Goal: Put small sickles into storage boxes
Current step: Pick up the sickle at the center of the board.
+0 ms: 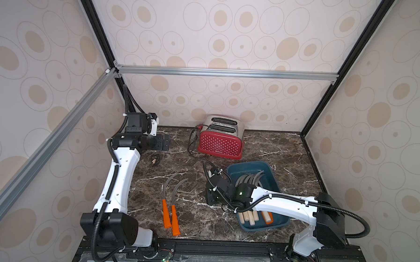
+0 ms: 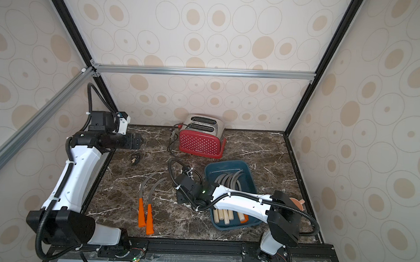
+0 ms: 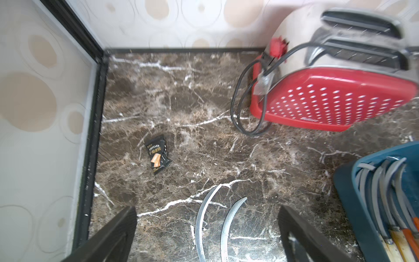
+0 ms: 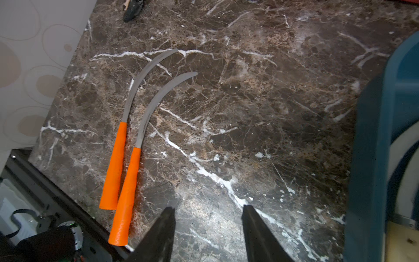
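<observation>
Two small sickles with orange handles lie side by side on the marble table, one [image 1: 167, 215] [image 4: 115, 167] just left of the other [image 1: 175, 221] [image 4: 127, 192]. Their grey blades [image 3: 204, 215] curve toward the back. The teal storage box [image 1: 260, 227] [image 2: 234, 227] at right holds several more small sickles [image 1: 248, 179], most with pale wooden handles [image 1: 249, 217] and one with an orange handle. My right gripper [image 1: 209, 199] [image 4: 208, 207] hangs open and empty over bare table between the box and the two loose sickles. My left gripper [image 1: 166, 143] [image 3: 207, 208] is open and empty, raised at the back left.
A red dotted toaster [image 1: 220, 141] with its black cord [image 1: 192, 141] stands at the back centre. A small black snack packet [image 1: 155, 159] [image 3: 157, 156] lies at the back left. Walls close in the table on three sides.
</observation>
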`<action>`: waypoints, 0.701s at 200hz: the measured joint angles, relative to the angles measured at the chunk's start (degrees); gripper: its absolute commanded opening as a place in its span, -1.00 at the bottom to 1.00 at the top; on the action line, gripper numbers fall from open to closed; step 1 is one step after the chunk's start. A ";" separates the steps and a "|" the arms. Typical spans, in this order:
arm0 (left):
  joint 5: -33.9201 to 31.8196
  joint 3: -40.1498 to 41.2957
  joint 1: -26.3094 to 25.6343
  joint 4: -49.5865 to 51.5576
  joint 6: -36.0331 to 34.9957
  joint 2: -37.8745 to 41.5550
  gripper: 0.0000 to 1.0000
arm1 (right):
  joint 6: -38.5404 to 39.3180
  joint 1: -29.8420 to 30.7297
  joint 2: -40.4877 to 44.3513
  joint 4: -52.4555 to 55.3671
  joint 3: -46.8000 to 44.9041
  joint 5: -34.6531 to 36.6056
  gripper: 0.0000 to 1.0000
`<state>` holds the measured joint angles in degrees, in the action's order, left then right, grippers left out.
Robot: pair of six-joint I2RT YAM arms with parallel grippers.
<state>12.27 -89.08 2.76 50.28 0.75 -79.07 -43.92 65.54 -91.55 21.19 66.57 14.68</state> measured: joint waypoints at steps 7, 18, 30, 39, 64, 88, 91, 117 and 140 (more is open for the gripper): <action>0.00 0.00 0.00 0.07 -0.35 1.03 0.98 | 0.17 0.00 0.15 0.20 -0.31 1.03 0.07; 0.00 0.00 0.00 0.11 -0.68 1.99 0.98 | 0.92 0.02 0.57 0.76 -0.46 2.89 0.07; 0.00 0.00 0.00 0.15 -1.07 2.29 0.98 | 2.67 0.00 1.36 2.14 -0.26 5.22 0.08; 0.04 0.00 0.00 0.22 -1.40 2.23 0.98 | 4.44 0.00 2.08 4.20 0.44 7.15 0.08; 0.50 0.07 0.00 0.61 -1.75 1.55 0.98 | 11.17 -0.02 3.50 10.60 5.42 12.48 0.99; 1.66 0.11 0.00 1.31 -1.70 0.72 0.98 | 15.89 -2.78 7.65 13.18 6.43 13.16 0.99; 1.81 0.20 0.00 1.31 -1.70 0.70 0.98 | 16.09 -3.52 8.20 13.38 6.25 12.61 0.99; 2.82 1.64 0.00 1.01 -1.73 1.25 0.98 | 17.44 -10.51 10.80 16.63 6.38 7.32 0.99; 2.89 3.78 0.00 -0.26 -1.70 3.06 0.98 | 16.48 -10.54 13.55 14.05 3.87 0.42 0.99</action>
<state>15.16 -85.30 2.76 50.02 -0.95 -76.01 -27.44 55.00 -78.00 35.24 70.43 15.09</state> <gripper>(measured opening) 0.991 0.995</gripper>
